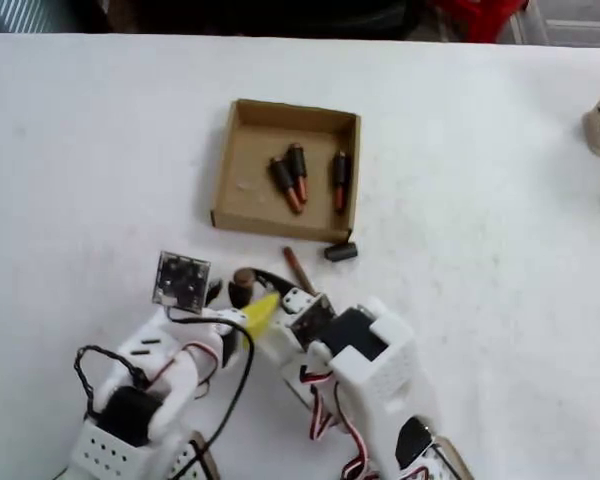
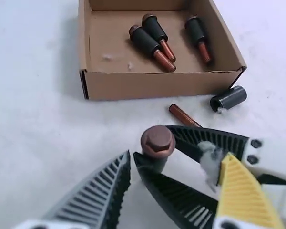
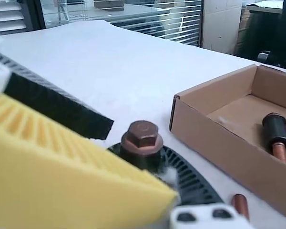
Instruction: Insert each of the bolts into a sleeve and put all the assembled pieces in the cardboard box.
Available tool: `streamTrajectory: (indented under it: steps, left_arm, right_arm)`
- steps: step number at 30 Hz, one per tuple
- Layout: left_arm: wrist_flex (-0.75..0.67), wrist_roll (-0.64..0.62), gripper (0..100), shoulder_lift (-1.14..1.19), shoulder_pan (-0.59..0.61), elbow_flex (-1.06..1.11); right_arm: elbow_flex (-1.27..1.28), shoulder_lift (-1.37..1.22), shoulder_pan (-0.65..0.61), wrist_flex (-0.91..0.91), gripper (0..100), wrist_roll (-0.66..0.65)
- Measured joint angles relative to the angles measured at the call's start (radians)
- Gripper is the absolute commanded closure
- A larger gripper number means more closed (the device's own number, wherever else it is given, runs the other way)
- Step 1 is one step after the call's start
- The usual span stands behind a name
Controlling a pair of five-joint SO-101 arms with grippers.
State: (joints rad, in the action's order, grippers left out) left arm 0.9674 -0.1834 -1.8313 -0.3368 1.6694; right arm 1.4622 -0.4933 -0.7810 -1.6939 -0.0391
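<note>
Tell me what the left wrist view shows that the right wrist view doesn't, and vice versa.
Left wrist view adds the short black cylindrical sleeve lying on the white table beside the open brown cardboard box. Right wrist view adds slatted window blinds beyond the table. Shared: that box, the copper hex-headed bolt in the right gripper, a loose copper threaded shaft.

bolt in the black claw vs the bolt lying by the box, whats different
The held bolt stands upright, head up; the loose bolt lies flat on the table. The held bolt is pinched in the right claw; the loose bolt is ungripped. The held bolt's shank is hidden, likely in a sleeve; the loose bolt's threads are bare. Both are copper-coloured and outside the box.
</note>
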Motion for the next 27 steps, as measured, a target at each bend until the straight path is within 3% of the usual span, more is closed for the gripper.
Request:
streamTrajectory:
  steps: [7,18,21,26,27]
  left_arm:
    - [0.043,-0.035,68,0.012,0.008,-0.121]
    - [0.043,-0.087,68,0.011,0.282,-0.272]
    - [0.043,-0.087,75,0.006,0.367,-0.258]
    - [0.035,-0.058,99,0.012,0.473,-0.173]
    - [0.028,-0.048,98,0.012,0.493,-0.157]
  right_arm:
    - [-0.002,0.002,-0.003,0.0,98.2,0.0]
    - [-0.002,0.002,-0.005,0.0,98.2,0.0]
    - [-0.002,0.002,-0.005,0.0,98.2,0.0]
    - [-0.002,0.002,-0.005,0.0,98.2,0.0]
    - [-0.002,0.002,-0.005,0.0,98.2,0.003]
